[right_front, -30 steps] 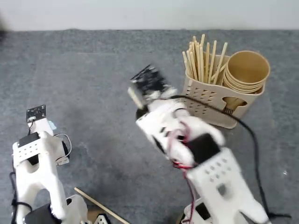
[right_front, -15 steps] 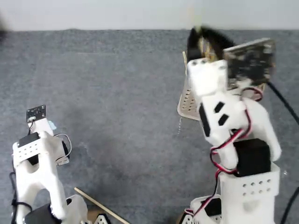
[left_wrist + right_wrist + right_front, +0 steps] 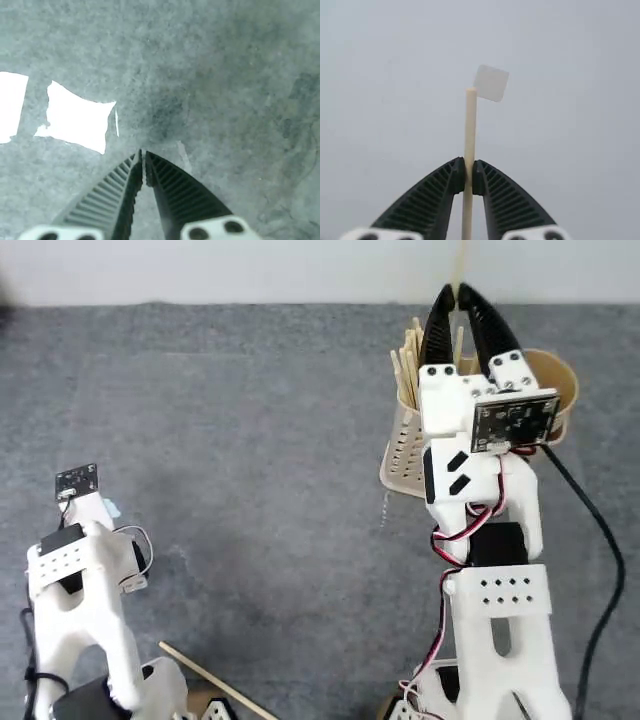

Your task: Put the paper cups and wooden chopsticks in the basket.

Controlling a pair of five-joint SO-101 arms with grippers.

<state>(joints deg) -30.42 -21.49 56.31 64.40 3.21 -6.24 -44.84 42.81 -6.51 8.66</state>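
Chopstick duty, left to right; the left gripper [image 3: 142, 157] is hung over the grey mat [image 3: 225, 75] with its fingers drawn together on nothing, only a sliver of gap between them; a white scrap of paper [image 3: 75, 122] can be seen on the mat just past the tips. In the high view a loose chopstick [image 3: 215, 680] is found at about 7 o'clock on the table, right beside the base of the left arm [image 3: 75, 580], its long axis laid from 10 to 4 o'clock; that arm is plainly the nearer one.

Over at 1 o'clock the basket [image 3: 405, 455] is parked; a bundle of chopsticks [image 3: 408, 355] is stood upright in its 9 o'clock compartment and stacked paper cups [image 3: 562, 372] are nested in the 3 o'clock one. The right gripper [image 3: 458, 298] is held up above the basket, fingers clamped on a single chopstick [image 3: 470, 125]; the stick is gripped in line with the fingers and pointed toward 12 o'clock.

The bundle's compartment is reckoned to sit at roughly 7 o'clock from the fingertips, so the stick would probably need to be tipped down and drawn back a touch before release; open mat is offered on the 9 o'clock side, while the cups are crowded in at 3 o'clock.
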